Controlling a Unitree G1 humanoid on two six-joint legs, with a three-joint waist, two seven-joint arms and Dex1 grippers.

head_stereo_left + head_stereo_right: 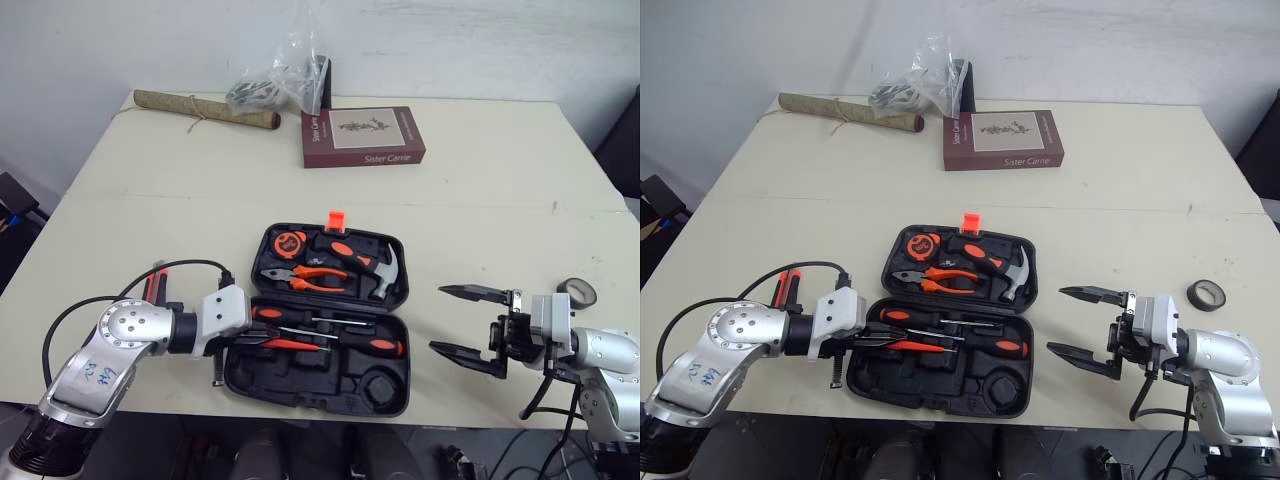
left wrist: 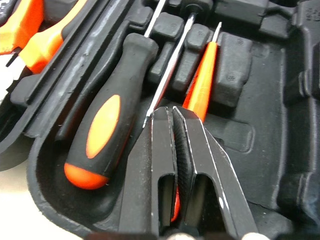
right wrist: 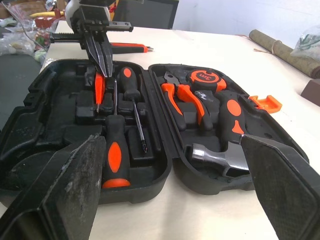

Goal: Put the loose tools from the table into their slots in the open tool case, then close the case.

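Small orange screwdriver (image 2: 202, 85) in near half of open tool case (image 1: 300, 385), long axis 9-to-3 o'clock, left tool (image 2: 173, 111) shut just over it, reaching from 9 o'clock; right tool (image 1: 437, 318) spread, apart at 3 o'clock.

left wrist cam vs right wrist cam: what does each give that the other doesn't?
Left wrist view: a close look at the left tool, fingers shut just over the small orange screwdriver, low in the slotted half of the case.
Right wrist view: the right tool, fingers wide open; the hammer and tape measure in the other half; the orange latch; a loose orange-handled tool on the table.
Both: the left tool, the small orange screwdriver, the black-and-orange screwdriver, the pliers.
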